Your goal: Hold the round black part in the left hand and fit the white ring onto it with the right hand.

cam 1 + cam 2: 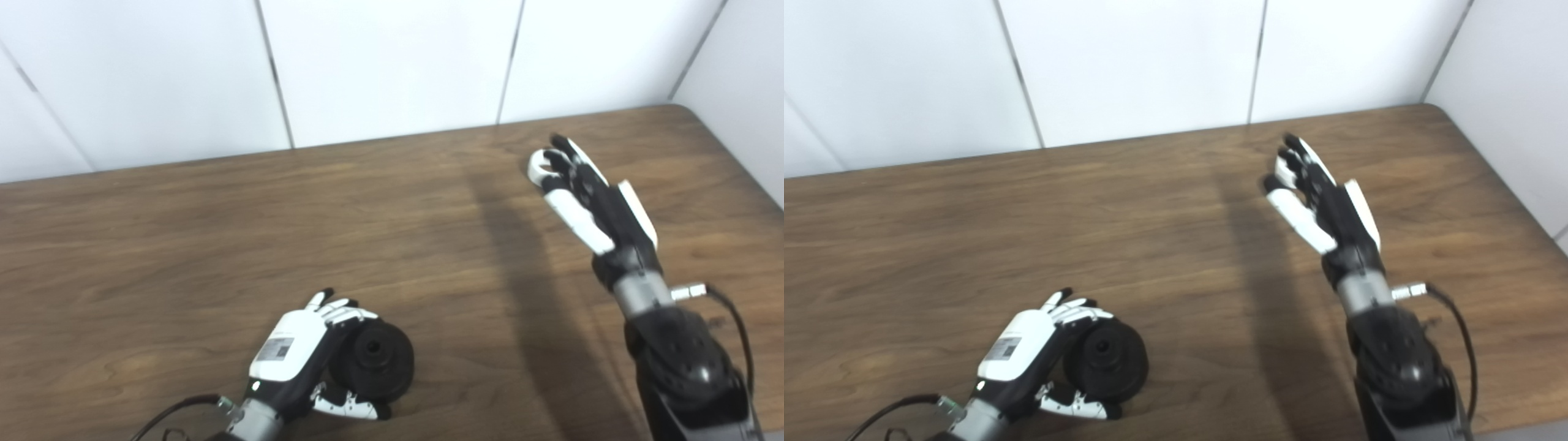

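Left hand [294, 358] grips black part [375, 361] at lower left on table [184, 245]. Right hand [588, 196], upper right, pinches white ring at fingertips.

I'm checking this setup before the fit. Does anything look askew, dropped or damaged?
Nothing stands out. The left hand grips the round black part at the table's near edge; the right hand pinches the white ring farther back. Nothing looks dropped or broken.
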### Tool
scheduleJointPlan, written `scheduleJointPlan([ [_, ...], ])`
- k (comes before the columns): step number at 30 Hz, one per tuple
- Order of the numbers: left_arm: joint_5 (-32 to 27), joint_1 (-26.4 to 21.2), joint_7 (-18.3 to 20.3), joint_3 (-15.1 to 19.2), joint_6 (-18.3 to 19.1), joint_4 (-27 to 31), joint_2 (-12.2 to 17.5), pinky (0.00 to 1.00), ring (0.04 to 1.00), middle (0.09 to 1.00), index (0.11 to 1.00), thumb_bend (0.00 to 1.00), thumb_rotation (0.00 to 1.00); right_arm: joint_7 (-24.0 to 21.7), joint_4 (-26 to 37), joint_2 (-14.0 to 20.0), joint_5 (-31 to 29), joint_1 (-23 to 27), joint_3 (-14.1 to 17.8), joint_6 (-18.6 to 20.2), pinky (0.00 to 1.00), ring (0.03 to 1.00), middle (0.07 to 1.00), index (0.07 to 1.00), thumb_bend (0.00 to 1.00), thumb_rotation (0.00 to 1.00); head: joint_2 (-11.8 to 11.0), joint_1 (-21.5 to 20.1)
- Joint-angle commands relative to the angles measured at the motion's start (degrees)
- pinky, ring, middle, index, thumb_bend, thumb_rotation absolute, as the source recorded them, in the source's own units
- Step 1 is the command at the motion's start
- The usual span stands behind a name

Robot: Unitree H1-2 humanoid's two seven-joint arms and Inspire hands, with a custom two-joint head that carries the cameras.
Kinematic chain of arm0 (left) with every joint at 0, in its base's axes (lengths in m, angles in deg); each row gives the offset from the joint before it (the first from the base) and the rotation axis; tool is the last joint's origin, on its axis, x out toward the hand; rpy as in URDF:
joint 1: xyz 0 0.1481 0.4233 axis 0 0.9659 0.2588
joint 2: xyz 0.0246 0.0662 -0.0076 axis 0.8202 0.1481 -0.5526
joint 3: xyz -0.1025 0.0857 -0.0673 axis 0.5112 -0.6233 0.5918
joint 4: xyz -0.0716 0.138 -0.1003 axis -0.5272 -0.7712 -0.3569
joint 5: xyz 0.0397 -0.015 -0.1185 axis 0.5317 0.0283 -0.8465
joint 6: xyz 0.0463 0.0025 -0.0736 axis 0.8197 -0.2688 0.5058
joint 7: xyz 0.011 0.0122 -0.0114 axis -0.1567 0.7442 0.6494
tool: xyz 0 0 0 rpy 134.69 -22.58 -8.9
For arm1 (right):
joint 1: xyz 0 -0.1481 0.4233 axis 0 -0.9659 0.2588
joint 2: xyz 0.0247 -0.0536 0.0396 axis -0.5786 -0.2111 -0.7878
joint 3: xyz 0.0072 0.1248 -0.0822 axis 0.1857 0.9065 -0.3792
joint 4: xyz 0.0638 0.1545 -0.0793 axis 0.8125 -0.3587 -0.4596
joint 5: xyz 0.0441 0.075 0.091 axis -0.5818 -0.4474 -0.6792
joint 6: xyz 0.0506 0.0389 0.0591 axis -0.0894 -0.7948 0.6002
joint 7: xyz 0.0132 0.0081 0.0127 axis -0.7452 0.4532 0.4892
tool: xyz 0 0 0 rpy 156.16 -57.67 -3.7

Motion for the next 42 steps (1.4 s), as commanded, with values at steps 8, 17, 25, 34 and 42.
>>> scheduleJointPlan([
  [8,2.1,0.7,1.1,0.3,0.8,-1.8,0.9,1.00,0.878,0.779,0.482,0.52,0.05,-12.2,-6.2,10.9,18.2,10.3,1.3,-0.2,0.96,0.962,0.944,0.888,0.88,0.44,-1.5,-3.6],
  [17,1.8,1.2,0.9,0.2,0.6,-1.8,0.6,0.99,0.874,0.781,0.482,0.52,0.05,-25.0,-17.4,15.1,29.3,20.6,1.1,-0.3,0.93,1.000,0.986,0.855,0.95,0.34,-2.6,-5.8],
  [25,1.9,1.4,1.5,0.2,1.1,-1.2,0.3,0.99,0.873,0.781,0.483,0.52,0.05,-28.0,-28.6,17.8,34.8,28.0,-3.4,-0.3,0.98,1.000,0.986,0.840,0.96,0.34,-2.7,-6.9],
  [34,1.8,1.4,1.9,0.2,1.1,-0.5,0.4,0.99,0.877,0.785,0.482,0.52,0.05,-27.9,-38.4,19.0,36.8,33.1,-8.2,-0.4,1.00,1.000,0.978,0.825,0.95,0.29,-2.5,-8.1],
  [42,1.9,1.5,1.9,0.3,1.1,-0.2,0.2,0.98,0.874,0.782,0.482,0.52,0.05,-29.1,-43.5,20.6,38.3,35.8,-12.8,-0.3,0.99,1.000,0.970,0.828,0.96,0.29,-2.2,-8.0],
])
